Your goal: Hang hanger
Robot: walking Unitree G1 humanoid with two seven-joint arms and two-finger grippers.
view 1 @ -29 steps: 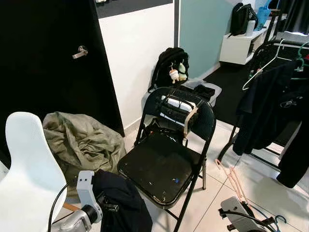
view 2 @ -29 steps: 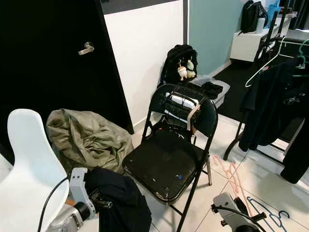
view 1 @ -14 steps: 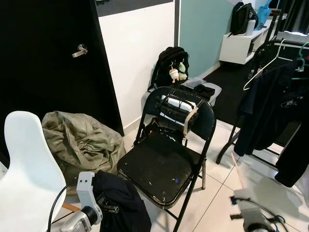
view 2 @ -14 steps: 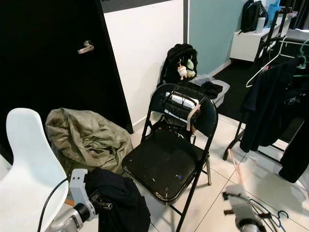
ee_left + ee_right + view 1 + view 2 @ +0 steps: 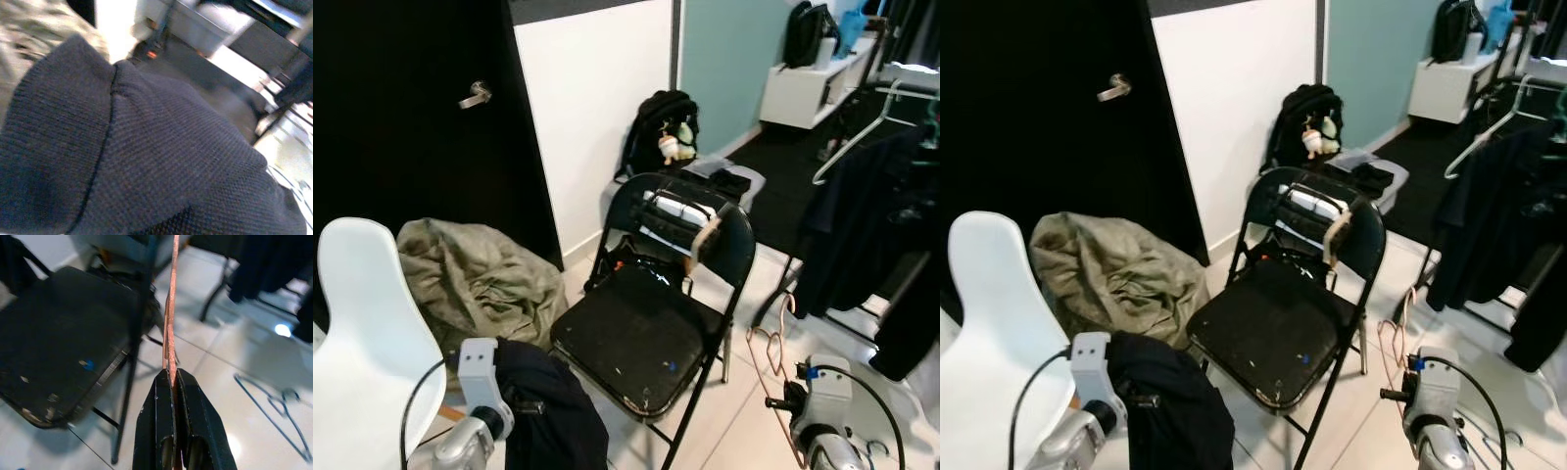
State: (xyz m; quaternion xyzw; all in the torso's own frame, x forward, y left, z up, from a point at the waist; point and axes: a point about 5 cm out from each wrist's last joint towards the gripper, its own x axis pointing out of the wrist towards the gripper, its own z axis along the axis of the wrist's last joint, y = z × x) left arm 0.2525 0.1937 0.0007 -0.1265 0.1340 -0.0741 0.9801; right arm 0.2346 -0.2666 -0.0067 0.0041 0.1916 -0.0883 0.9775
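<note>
The pink hanger [image 5: 170,308] is pinched edge-on between the black fingers of the right gripper [image 5: 173,382], which are closed tight on its thin wire, and it sticks out in front of the robot's right side over the pale tiled floor [image 5: 744,411], just beside the front leg of the black folding chair [image 5: 646,333]. Another wire hanger [image 5: 274,406] lies flat on the tiles nearby. Off to the right stands a clothes rack [image 5: 871,206] draped with dark garments (a white hanger [image 5: 862,137] pokes out among them). The left gripper [image 5: 524,406] is low on the robot's left, buried in a dark knitted garment [image 5: 146,156], so I can't tell how its fingers stand. Behind it sit a white chair [image 5: 362,333], an olive beanbag [image 5: 475,284] and a black door [image 5: 411,127].
</note>
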